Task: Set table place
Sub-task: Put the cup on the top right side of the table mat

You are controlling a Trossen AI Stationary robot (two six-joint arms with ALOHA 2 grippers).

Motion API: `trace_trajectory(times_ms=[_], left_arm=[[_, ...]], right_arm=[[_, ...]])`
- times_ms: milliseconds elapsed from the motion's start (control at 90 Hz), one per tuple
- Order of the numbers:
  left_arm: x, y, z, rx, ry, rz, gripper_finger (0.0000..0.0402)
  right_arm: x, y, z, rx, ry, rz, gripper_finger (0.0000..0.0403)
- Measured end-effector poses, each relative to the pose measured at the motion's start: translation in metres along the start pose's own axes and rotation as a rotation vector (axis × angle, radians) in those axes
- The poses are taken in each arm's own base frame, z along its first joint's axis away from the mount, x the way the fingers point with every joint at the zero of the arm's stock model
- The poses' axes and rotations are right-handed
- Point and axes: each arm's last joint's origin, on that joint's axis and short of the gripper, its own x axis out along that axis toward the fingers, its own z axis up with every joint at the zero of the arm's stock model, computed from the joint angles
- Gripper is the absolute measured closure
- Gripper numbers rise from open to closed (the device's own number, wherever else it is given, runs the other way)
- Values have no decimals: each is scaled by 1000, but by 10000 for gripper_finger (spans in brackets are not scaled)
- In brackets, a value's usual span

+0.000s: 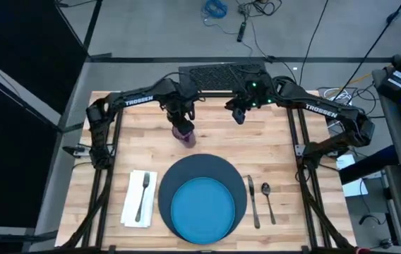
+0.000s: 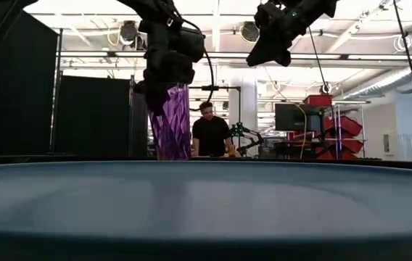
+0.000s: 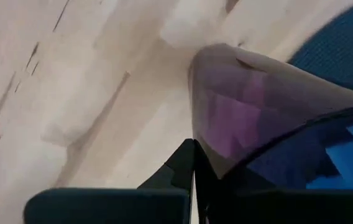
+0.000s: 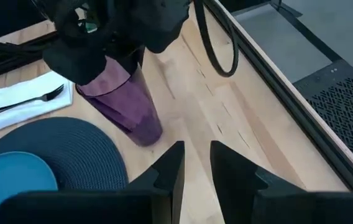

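A translucent purple cup (image 1: 185, 134) stands slightly tilted on the wooden table (image 1: 285, 141), just beyond the far rim of the dark blue round mat (image 1: 202, 169). My left gripper (image 1: 181, 121) is shut on the cup's top. A bright blue plate (image 1: 202, 208) lies on the mat. Left of the mat, a fork (image 1: 144, 194) rests on a white folded napkin (image 1: 135, 201). A knife (image 1: 253, 201) and a spoon (image 1: 267, 201) lie right of the mat. My right gripper (image 1: 238, 116) hangs open above the far middle of the table, right of the cup. My left gripper holds the cup by its rim (image 3: 195, 155), coming from above. One finger (image 3: 179, 171) is outside the wall and the other shows through the purple wall inside. The cup (image 4: 123, 106) hangs tilted below it. I cannot tell whether its base (image 4: 145, 134) touches the wood.
A black grille-like panel (image 1: 222, 74) lies at the table's far edge behind both grippers. Bare wood (image 4: 226, 112) lies between the cup and the table's right edge. A person (image 2: 209, 134) stands in the room beyond the table.
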Motion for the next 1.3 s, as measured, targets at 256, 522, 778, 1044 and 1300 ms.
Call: trace_trajectory(times_ms=[256,522,778,1044,1300], left_arm=[[-25,-8,7,72,-88,-14,349],[-44,-12,11,82,-154,-23,312],[-47,-12,13,87,-189,-7,308],[-52,-9,13,110,-201,103,308],[-98,-10,-3,159,-279,260,308]], right_arm=[[0,0,0,-6,1,1,339],[0,0,-4,6,36,2,339],[0,0,-5,9,46,3,339],[2,2,1,5,-6,-51,339],[25,18,5,-39,-45,-31,339]])
